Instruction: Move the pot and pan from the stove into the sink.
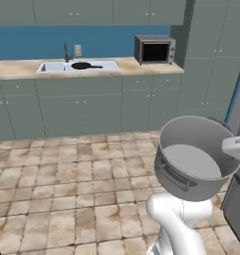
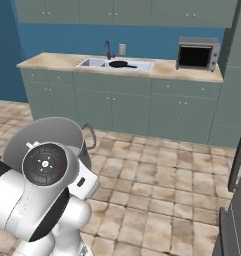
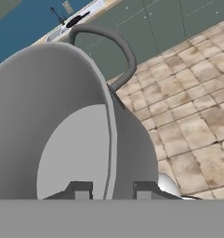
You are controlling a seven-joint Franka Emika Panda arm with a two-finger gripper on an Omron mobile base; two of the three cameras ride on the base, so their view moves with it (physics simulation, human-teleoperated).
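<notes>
My fingers (image 3: 108, 190): clamped on the silver-grey metal cylindrical pot's (image 1: 193, 157) rim.
Pot: tilted, above the tiled floor, well apart from the white rectangular sink (image 1: 54, 67).
Flat black frying pan (image 1: 82, 65): in the sink.

The white arm rises from the base, its upper links folded close above the shoulder. The wrist is turned sideways, with the round dark end cap of the hand facing the right base camera. The gripper (image 3: 108, 189) is closed on the rim of the pot (image 1: 191, 159), one fingertip (image 3: 80, 189) inside the wall and the other outside it. The pot is carried tilted, clear of the floor.
</notes>
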